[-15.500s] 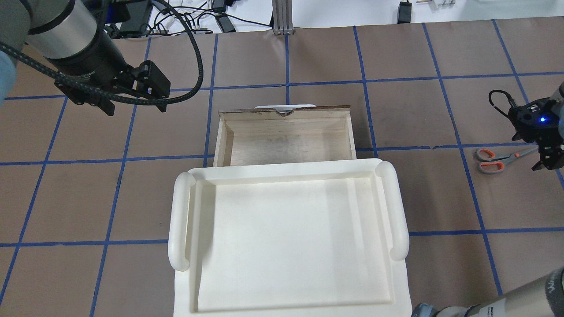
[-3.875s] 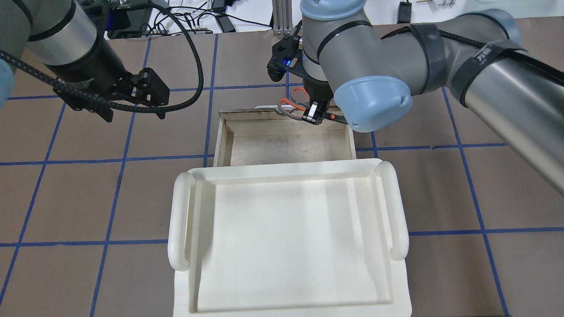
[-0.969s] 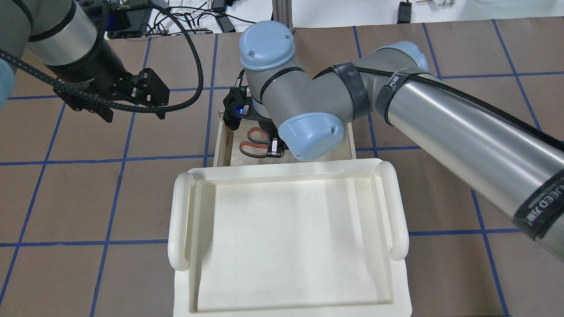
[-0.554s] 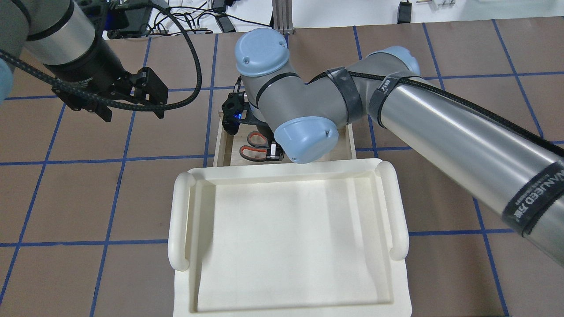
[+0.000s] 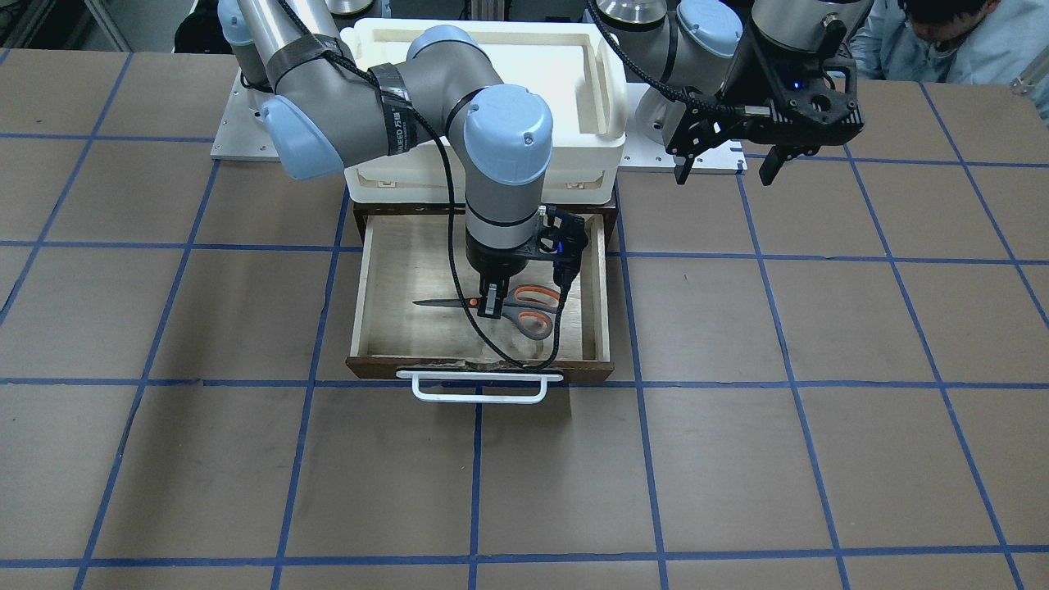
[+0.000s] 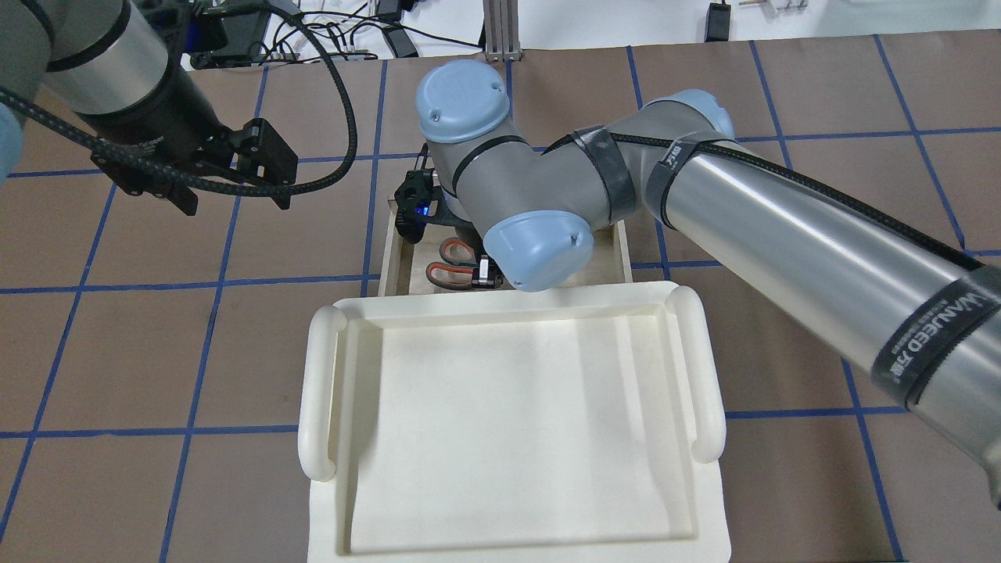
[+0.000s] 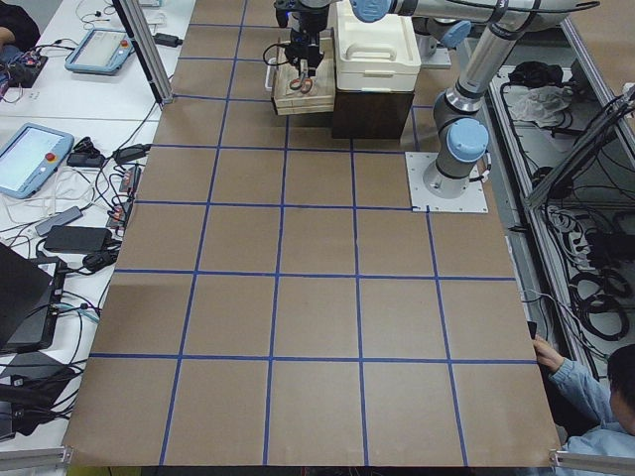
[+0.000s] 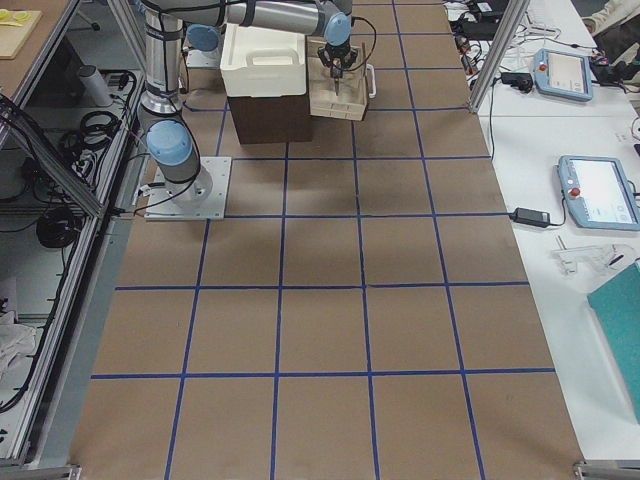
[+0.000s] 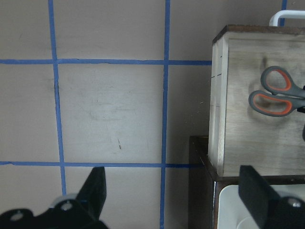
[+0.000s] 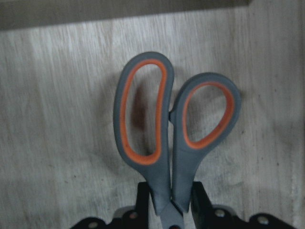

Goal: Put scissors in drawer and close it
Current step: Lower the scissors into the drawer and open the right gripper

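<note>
My right gripper (image 5: 490,307) points straight down into the drawer (image 5: 361,287). Its two fingers are nearly closed and pinch the scissors (image 5: 529,310) just behind the pivot, where the two grey shanks meet. From my wrist, the orange-lined loops fan out ahead of the fingers, low over the pale wooden floor. I cannot tell whether they rest on it or hang just above.

The scissors lie level and inside the walls, in the half of the drawer nearer its front. The loops point toward the side wall on my left and the blades toward the side wall on my right.

By my reckoning the carrying is done and the scissors are where they belong. What is left is to open the fingers, lift clear of the walls, and shut the drawer.

The drawer is pulled fully out from the brown cabinet (image 7: 369,104) under the white bin (image 6: 500,303). Its white bar handle (image 5: 479,388) is untouched at the front.

My left gripper (image 6: 227,168) hangs over the tabletop (image 5: 246,475), well off the drawer's left side. Its fingers are spread wide with nothing between them, so it looks free to push the front in once my right arm is out of the way
</note>
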